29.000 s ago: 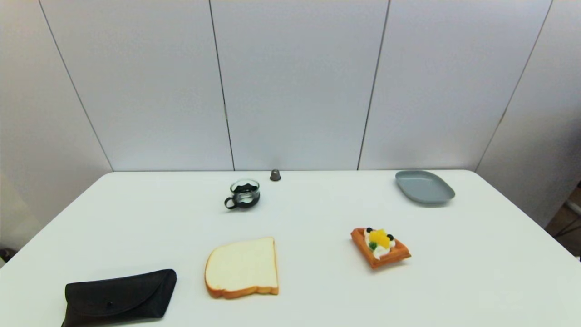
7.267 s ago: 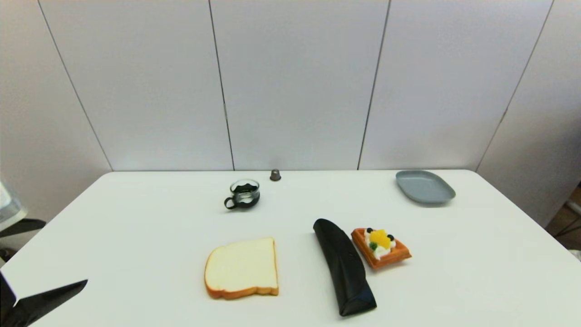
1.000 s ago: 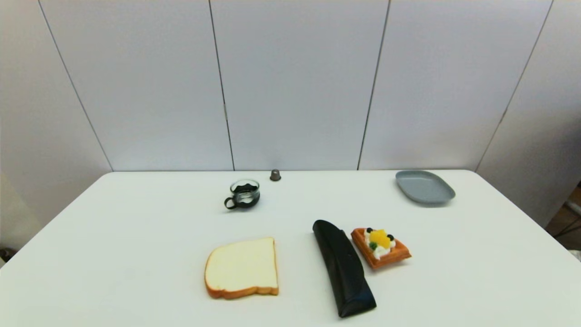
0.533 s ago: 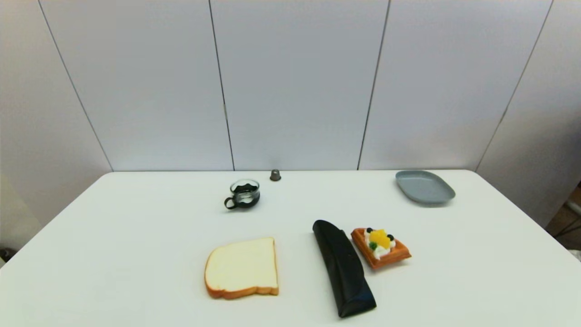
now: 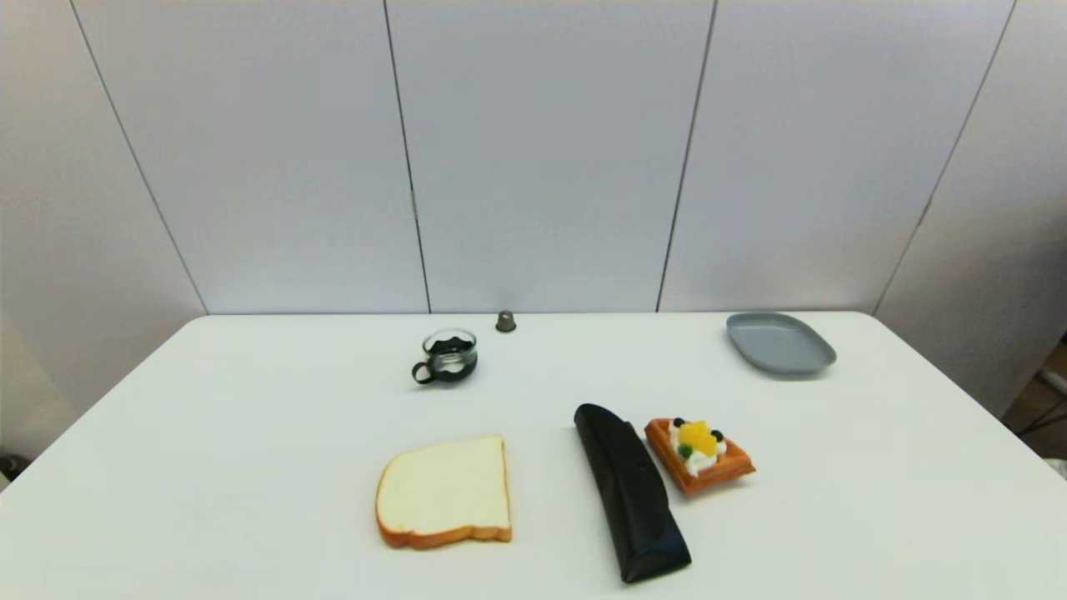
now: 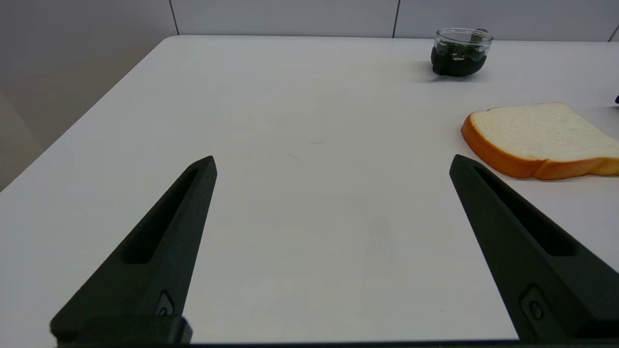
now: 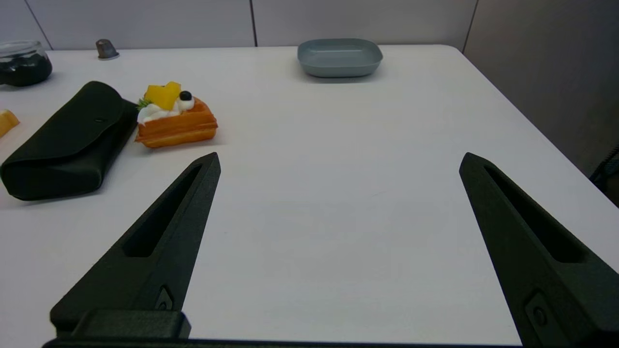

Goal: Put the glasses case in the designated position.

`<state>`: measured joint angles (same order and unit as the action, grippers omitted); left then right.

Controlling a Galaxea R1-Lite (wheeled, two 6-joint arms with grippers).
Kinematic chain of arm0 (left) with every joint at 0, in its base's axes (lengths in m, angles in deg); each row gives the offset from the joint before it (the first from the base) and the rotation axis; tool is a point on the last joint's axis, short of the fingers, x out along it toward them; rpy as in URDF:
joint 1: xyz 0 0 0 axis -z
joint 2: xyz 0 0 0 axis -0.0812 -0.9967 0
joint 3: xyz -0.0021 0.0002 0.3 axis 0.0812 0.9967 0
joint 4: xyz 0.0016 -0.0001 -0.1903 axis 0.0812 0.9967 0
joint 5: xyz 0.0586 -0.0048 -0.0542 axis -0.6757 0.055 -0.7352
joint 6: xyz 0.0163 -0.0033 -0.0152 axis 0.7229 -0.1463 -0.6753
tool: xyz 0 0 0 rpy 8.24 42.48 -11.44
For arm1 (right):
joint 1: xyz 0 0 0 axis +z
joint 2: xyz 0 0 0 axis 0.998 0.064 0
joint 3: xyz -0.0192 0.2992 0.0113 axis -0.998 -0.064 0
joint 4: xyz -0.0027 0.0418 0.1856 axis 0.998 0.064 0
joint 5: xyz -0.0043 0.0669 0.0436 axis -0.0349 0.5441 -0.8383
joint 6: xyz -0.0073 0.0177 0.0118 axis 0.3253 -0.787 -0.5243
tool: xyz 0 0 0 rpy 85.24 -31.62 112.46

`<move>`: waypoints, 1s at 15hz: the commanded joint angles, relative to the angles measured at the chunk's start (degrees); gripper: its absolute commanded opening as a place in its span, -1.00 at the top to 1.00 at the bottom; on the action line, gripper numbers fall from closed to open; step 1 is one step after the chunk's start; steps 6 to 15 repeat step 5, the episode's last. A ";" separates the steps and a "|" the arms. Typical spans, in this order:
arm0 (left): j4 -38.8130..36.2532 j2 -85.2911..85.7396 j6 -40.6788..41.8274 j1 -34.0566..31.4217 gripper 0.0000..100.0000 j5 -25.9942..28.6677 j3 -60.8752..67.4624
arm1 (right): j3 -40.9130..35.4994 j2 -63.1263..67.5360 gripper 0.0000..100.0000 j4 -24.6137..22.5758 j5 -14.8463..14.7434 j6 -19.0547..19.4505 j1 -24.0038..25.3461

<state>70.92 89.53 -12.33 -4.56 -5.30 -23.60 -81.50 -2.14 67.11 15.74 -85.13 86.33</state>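
Nearest, both arms are parked at the near edge of the white desk, out of the head view. The left claw hangs low over bare desk with its fingers spread wide, gripping nothing; the right claw is likewise spread wide and empty over bare desk. The black glasses case lies flat on the desk, well apart from both claws, ahead of the right claw and off toward the robot's left of it, flap closed. It rests between the bread slice and the fruit-topped waffle, just beside the waffle. Farther back stand a glass cup holding something dark, a small dark capsule and a grey dish at the far right
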 commanded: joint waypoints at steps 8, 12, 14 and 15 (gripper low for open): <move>0.00 0.07 0.02 -0.01 -1.00 -0.05 0.04 | 0.00 0.06 -1.00 -0.02 0.01 0.14 0.00; 0.00 0.07 0.02 -0.01 -1.00 -0.05 0.04 | 0.00 0.06 -1.00 -0.02 0.01 0.14 0.00; 0.00 0.07 0.02 -0.01 -1.00 -0.05 0.04 | 0.00 0.06 -1.00 -0.02 0.01 0.14 0.00; 0.00 0.07 0.02 -0.01 -1.00 -0.05 0.04 | 0.00 0.06 -1.00 -0.02 0.01 0.14 0.00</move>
